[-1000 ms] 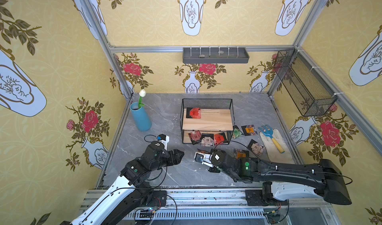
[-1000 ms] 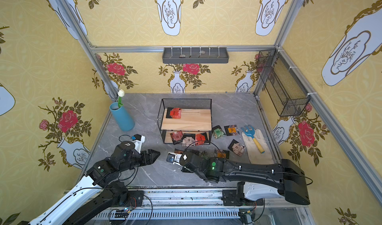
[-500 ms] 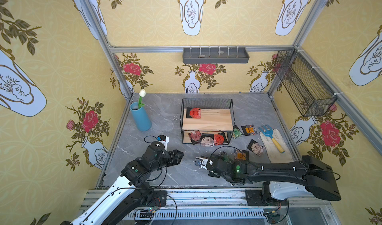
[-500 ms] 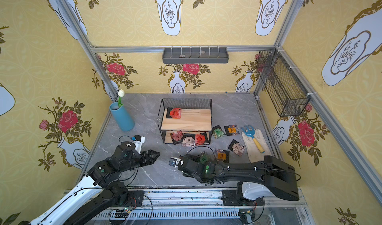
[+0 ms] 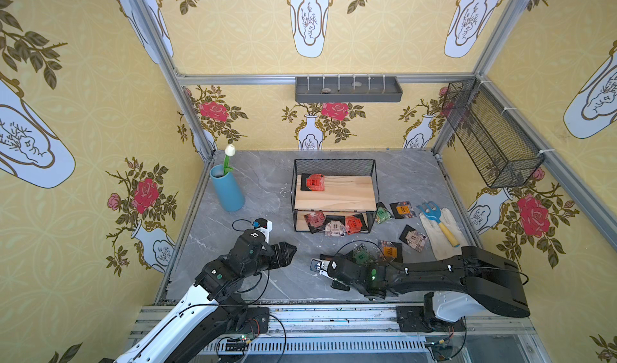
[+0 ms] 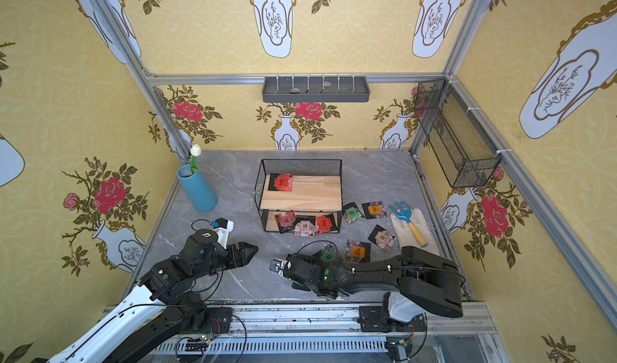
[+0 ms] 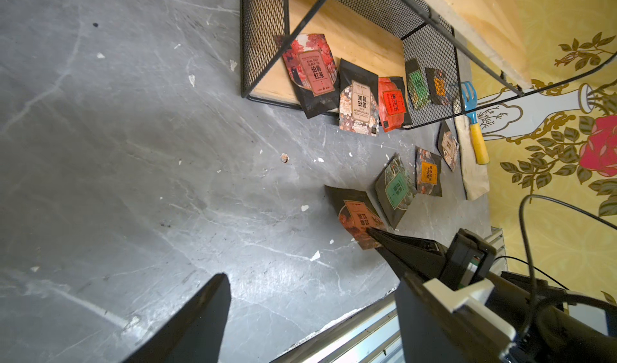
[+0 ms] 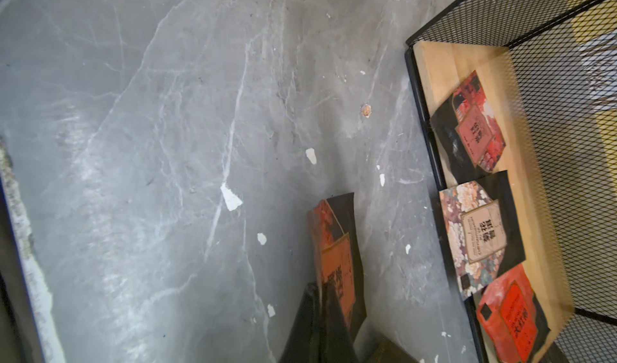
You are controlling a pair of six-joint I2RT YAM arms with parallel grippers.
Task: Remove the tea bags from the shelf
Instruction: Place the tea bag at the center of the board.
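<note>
The shelf stands mid-table, also in the wrist views. One red tea bag lies on its top board. Three tea bags, red, beige and red, lie on the lower board. Several more lie on the table to the right. My right gripper is shut on a red-orange tea bag, low over the table in front of the shelf. My left gripper hovers open and empty, left of it.
A blue vase with a white tulip stands at the left. A white glove with a blue and yellow garden fork lies at the right. A grey tray and a black mesh basket hang on the walls.
My right arm has come down toward the table, its elbow folding in, still holding the tea bag. The left arm has not moved.
</note>
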